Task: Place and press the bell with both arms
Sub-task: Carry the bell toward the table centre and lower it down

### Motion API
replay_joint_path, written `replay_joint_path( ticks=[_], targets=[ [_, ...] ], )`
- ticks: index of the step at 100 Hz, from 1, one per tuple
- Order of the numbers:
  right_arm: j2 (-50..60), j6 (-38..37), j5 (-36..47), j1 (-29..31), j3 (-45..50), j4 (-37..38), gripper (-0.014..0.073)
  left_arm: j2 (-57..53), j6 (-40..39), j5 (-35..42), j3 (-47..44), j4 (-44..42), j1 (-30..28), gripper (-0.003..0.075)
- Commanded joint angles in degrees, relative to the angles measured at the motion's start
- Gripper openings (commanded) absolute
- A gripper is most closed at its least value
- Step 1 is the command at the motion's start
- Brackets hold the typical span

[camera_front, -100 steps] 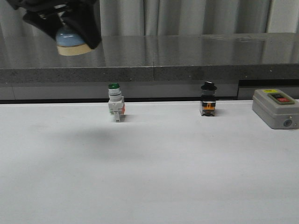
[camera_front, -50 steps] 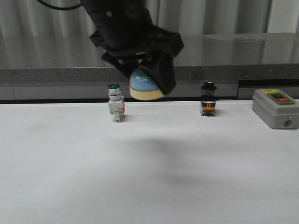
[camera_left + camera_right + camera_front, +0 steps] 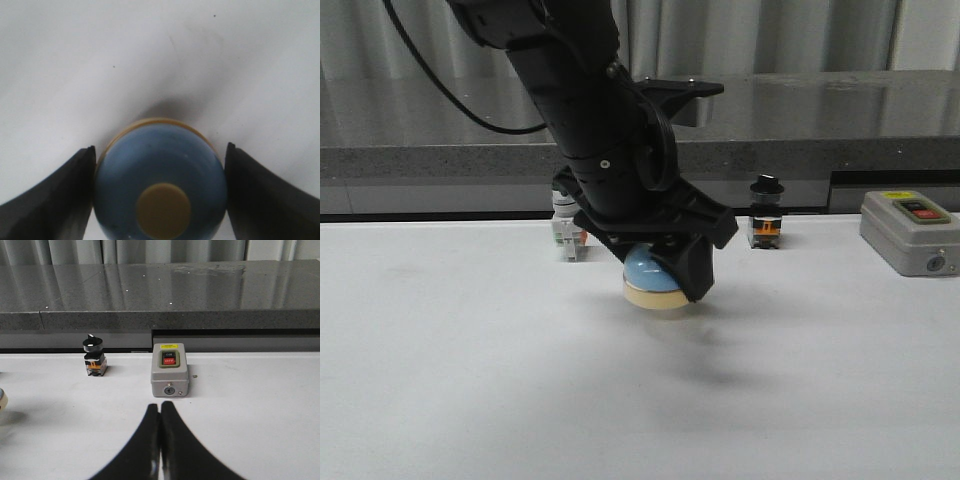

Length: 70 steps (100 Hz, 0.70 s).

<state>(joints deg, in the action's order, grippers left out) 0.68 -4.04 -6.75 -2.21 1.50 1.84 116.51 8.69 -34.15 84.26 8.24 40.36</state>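
Observation:
The light-blue bell (image 3: 648,277) with its cream base is gripped between the fingers of my left gripper (image 3: 656,286), low over the middle of the white table (image 3: 470,380); I cannot tell whether its base touches the surface. In the left wrist view the bell (image 3: 160,175) fills the gap between both fingers, with its cream button facing the camera. My left gripper (image 3: 160,150) is shut on it. My right gripper (image 3: 160,408) is shut and empty, well above the table in front of the grey switch box. It does not show in the front view.
A green-capped white switch (image 3: 563,236) stands behind the left arm, partly hidden. A black-capped switch (image 3: 765,214) stands to the right of the bell, also in the right wrist view (image 3: 94,358). A grey ON/OFF box (image 3: 910,232) (image 3: 170,371) sits at the far right. A dark stone ledge (image 3: 820,110) runs along the back.
My left arm has carried the bell from the upper left down and to the right, to just over the table's middle. Nothing else has moved.

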Motion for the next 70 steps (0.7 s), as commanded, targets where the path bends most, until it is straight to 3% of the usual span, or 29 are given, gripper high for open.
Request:
replay_joint_path(
  ticks=[1,70],
  targets=[
    [1.0,0.2,4.8,0.3,-0.8,0.5,-0.006,-2.5,-0.1,3.5,1.8,0.9,0.5,-0.002],
    [1.0,0.2,4.8,0.3,-0.8,0.5,-0.006,1.6,-0.1,1.9,1.8,0.9,0.5,-0.0016]
  ],
)
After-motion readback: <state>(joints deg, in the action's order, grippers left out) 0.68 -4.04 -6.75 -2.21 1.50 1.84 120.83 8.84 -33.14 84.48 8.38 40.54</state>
